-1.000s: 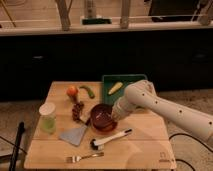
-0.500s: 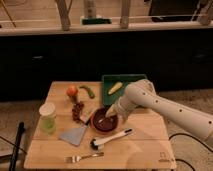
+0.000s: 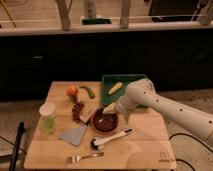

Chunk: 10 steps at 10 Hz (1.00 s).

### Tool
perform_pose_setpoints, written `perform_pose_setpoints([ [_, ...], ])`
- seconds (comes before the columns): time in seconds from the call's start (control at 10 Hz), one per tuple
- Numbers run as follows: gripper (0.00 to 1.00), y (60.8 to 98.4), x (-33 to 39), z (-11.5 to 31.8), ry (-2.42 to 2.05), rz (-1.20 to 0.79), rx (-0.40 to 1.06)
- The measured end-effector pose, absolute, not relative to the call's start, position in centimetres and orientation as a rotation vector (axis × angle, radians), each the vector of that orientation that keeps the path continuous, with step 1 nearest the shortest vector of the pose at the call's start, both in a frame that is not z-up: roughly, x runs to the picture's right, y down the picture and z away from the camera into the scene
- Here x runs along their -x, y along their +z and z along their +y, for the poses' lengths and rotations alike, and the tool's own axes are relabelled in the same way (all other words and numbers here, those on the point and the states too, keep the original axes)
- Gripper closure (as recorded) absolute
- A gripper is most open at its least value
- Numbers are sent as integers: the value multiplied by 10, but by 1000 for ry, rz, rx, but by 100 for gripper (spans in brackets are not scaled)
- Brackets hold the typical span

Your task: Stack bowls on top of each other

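Centre frame: your gripper (image 3: 111, 109) hangs at the upper-right rim of the bowl (image 3: 104, 123); it is open and grasps nothing.

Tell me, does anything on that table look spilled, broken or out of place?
Nothing stands out. The lidded cup stands upright, the dark bowl sits level, and the fork and brush lie flat. The gripper is at the bowl's far rim.
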State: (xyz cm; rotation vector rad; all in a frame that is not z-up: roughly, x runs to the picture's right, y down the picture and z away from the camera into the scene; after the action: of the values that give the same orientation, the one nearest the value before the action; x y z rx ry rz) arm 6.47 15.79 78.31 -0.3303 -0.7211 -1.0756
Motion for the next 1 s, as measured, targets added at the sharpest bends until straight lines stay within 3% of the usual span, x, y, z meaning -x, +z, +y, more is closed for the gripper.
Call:
perform_pose_setpoints([
  [1.0,20,782,-71,150,-1056,-701,338],
])
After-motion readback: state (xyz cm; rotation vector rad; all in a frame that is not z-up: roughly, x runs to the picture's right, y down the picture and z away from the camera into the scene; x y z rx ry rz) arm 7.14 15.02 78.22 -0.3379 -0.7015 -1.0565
